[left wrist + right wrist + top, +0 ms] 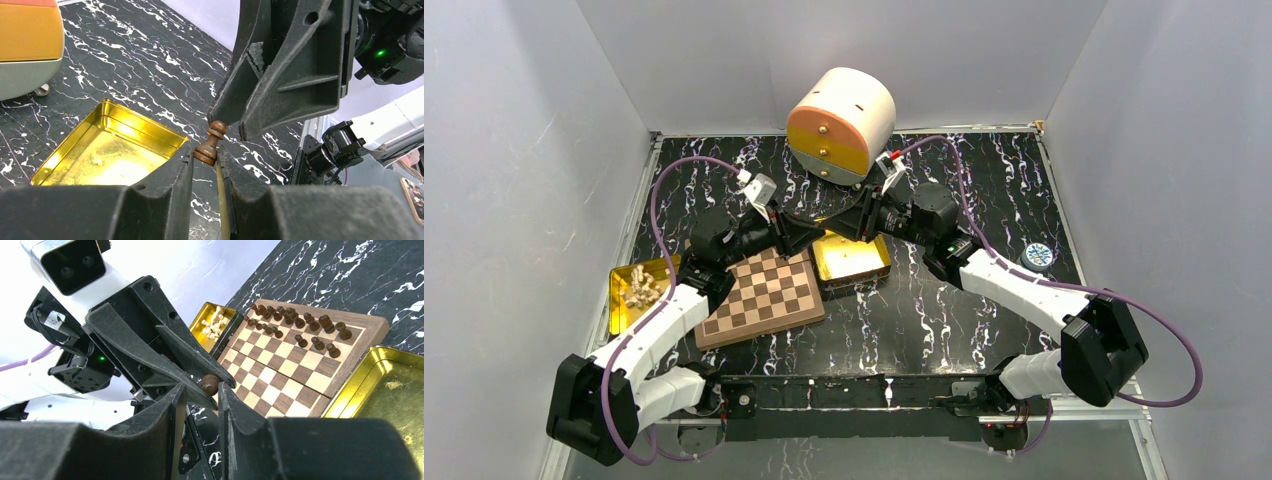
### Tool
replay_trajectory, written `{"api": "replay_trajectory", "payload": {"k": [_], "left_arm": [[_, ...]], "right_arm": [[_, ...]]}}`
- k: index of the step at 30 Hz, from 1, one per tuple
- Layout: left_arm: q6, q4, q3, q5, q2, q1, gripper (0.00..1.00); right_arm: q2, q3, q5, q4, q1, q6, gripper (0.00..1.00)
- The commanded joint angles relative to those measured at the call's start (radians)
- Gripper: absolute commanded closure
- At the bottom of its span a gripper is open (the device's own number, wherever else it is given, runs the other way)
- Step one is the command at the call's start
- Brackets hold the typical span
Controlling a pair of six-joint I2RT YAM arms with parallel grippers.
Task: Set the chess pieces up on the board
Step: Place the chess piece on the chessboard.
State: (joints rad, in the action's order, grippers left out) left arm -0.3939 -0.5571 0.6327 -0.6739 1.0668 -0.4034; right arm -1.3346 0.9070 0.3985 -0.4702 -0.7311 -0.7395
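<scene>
Gripping a dark brown pawn [210,145] by its base, the left gripper [205,150] is clamped tight on it, and the piece stands tilted out of the fingertips with its round head free. The right gripper [227,127] meets it tip to tip. Its jaws stand a little apart on either side of the pawn's head, with a gap showing on one side, so they do not clamp it. Whether one finger touches the head I cannot tell.

Both grippers hang in the air above the black marbled worktop [944,310], over the far right corner of the board [764,300], with an empty gold tin [852,262] just beside them. The board lies left of the worktop's middle, turned slightly askew, and the empty tin sits against its right edge.

From the right wrist, the other dark pieces [295,320] stand along one edge of the board. One row lines the border itself, and a second row in front of it has gaps. Which edge that is in the overhead view I cannot tell, as the left arm covers part of the board there.

A second gold tin [624,275] holding pale pieces [640,290] sits by the worktop's left edge, close to the board's left side. A drum-shaped cream and orange box [842,120] stands at the far edge. A small round blue and white disc [1037,256] lies near the right edge.
</scene>
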Motion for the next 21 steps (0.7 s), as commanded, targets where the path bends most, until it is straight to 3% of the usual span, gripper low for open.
{"api": "replay_trajectory", "payload": {"k": [1, 7, 12, 16, 21], "left_arm": [[-0.018, -0.058, -0.007, -0.018, -0.035, -0.006, 1.00], [-0.023, -0.074, -0.013, -0.021, -0.037, -0.006, 1.00], [-0.023, -0.081, -0.020, -0.019, -0.046, -0.010, 1.00], [-0.023, -0.083, -0.019, -0.026, -0.045, -0.011, 1.00], [-0.025, -0.083, -0.032, -0.023, -0.045, -0.012, 1.00]], "right_arm": [[-0.001, 0.020, -0.007, -0.074, 0.001, -0.031, 0.65], [-0.010, 0.030, -0.001, -0.059, 0.002, -0.032, 0.70], [-0.032, 0.050, 0.011, -0.041, 0.002, -0.036, 0.69], [-0.032, 0.053, 0.009, -0.048, 0.001, -0.034, 0.75], [-0.030, 0.044, -0.002, -0.055, 0.001, -0.033, 0.70]]}}
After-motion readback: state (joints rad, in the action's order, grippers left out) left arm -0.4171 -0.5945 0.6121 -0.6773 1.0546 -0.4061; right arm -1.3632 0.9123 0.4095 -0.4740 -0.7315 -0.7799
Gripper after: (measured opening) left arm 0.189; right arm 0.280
